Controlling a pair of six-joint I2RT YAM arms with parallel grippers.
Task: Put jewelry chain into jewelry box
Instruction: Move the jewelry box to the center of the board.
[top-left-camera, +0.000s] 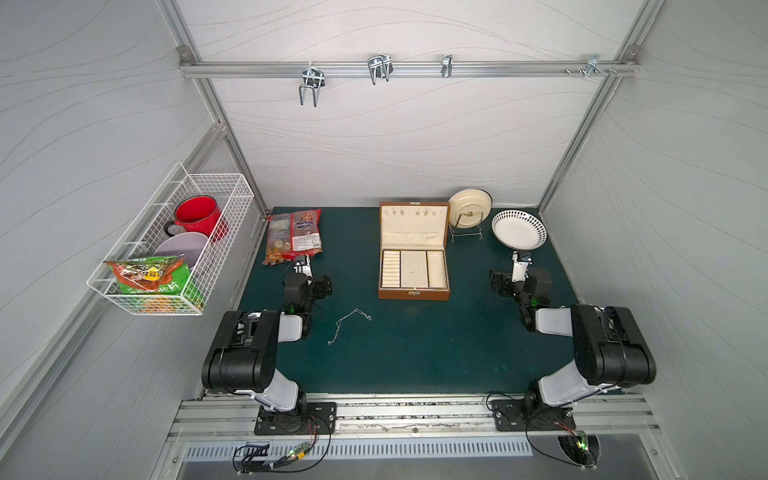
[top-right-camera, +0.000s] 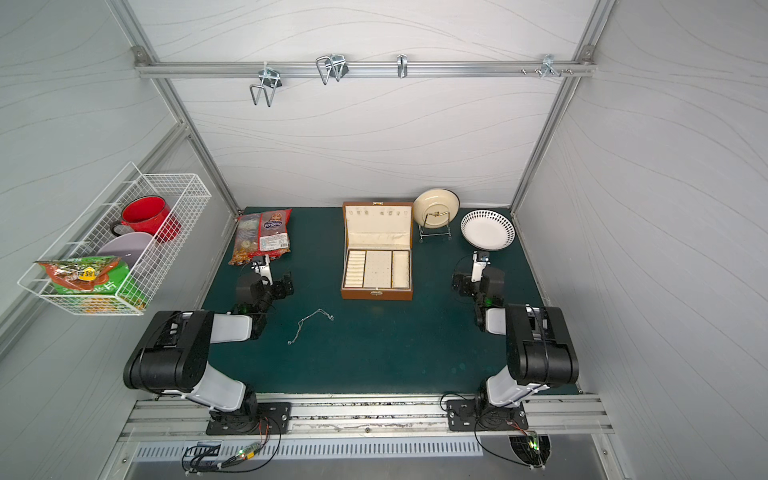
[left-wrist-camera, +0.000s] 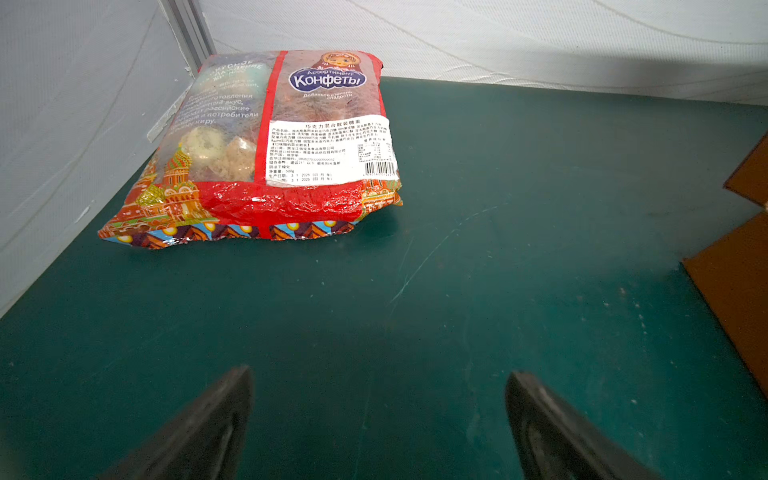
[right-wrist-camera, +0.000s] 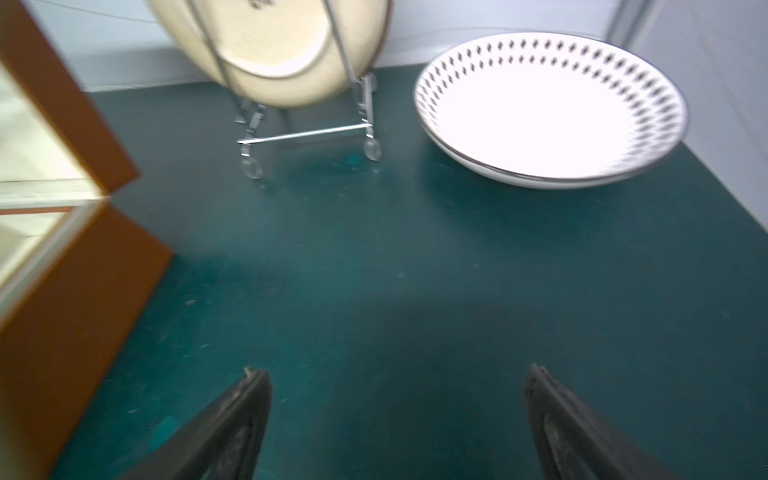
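Observation:
The jewelry chain is a thin silver strand lying loose in a bent line on the green mat, in front of and to the left of the jewelry box. It shows in neither wrist view. The brown jewelry box stands open at mid table, its cream-lined lid upright and its compartments showing. Its brown side also shows in both wrist views. My left gripper is open and empty, left of the box and beyond the chain. My right gripper is open and empty, right of the box.
A candy bag lies at the back left, just beyond my left gripper. A cream plate on a wire stand and a patterned white bowl sit at the back right. A wire basket hangs on the left wall.

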